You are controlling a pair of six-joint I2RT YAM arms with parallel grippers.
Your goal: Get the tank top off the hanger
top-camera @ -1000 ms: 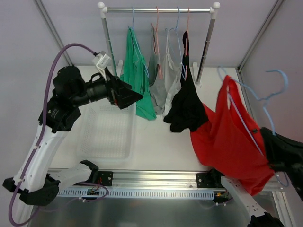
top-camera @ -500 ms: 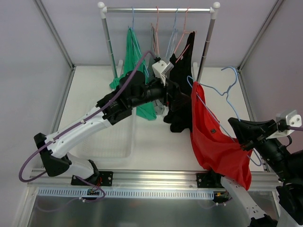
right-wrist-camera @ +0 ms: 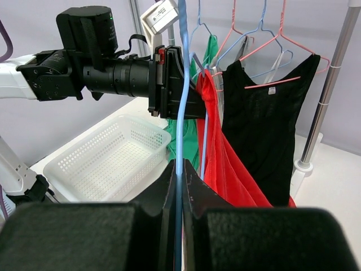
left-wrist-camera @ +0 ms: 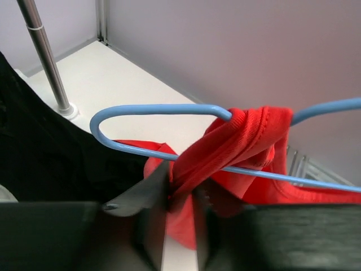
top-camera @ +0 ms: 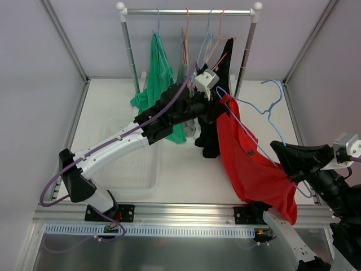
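Two tight grips: left fingers [left-wrist-camera: 144,197] around red tank top strap [left-wrist-camera: 237,135], right fingers [right-wrist-camera: 159,199] around blue hanger [right-wrist-camera: 181,84].

Likely robot lab, framed white enclosure [top-camera: 35,84], garment rail [top-camera: 189,11]

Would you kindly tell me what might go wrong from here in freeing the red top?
1. The strap is bunched around the end of the hanger, so a pull by the left tool may snag it.
2. The right tool pinches only thin wire; the hanger could twist.
3. The black top hangs close and might get caught.
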